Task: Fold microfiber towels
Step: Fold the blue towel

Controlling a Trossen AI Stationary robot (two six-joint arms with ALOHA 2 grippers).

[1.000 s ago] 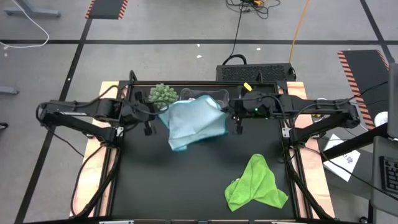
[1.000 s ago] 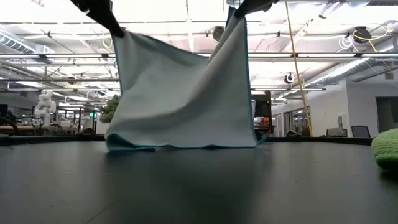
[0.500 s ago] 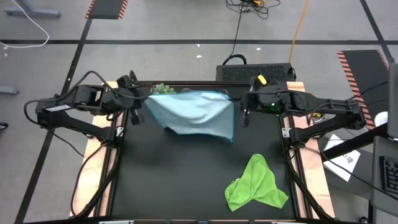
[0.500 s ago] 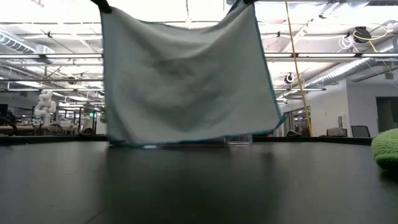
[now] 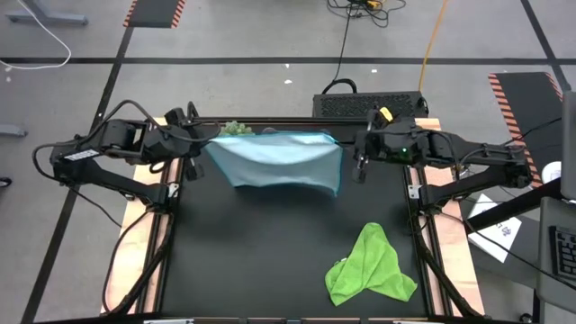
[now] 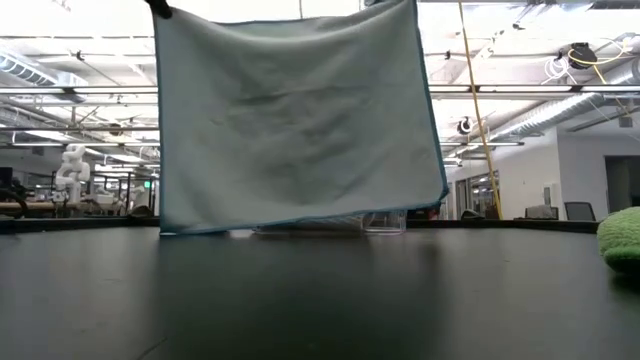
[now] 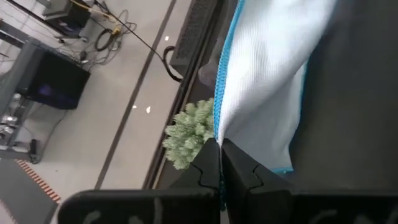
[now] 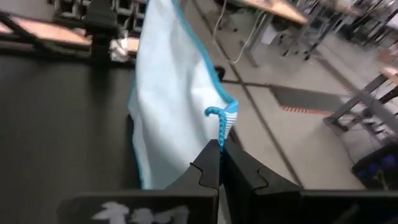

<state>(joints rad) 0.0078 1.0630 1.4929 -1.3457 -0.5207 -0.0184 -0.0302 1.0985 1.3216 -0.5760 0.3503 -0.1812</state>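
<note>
Low view: the top right corner of the hanging light blue microfiber towel [image 6: 295,120] runs out past the frame's upper edge, so only the tip of the left grip shows there. A clear plastic bin [image 6: 385,222] behind the towel shows only as a sliver under its lower hem. Lime green microfiber towel [image 6: 622,240] is cut off by the right edge.

High view: the round green spiky ball plant [image 5: 236,128] is mostly covered by the blue towel; only its top peeks out. Bin can't be made out there.

Right wrist view: background blurred, far items unreadable. No white towel tag can be made out in any view.
</note>
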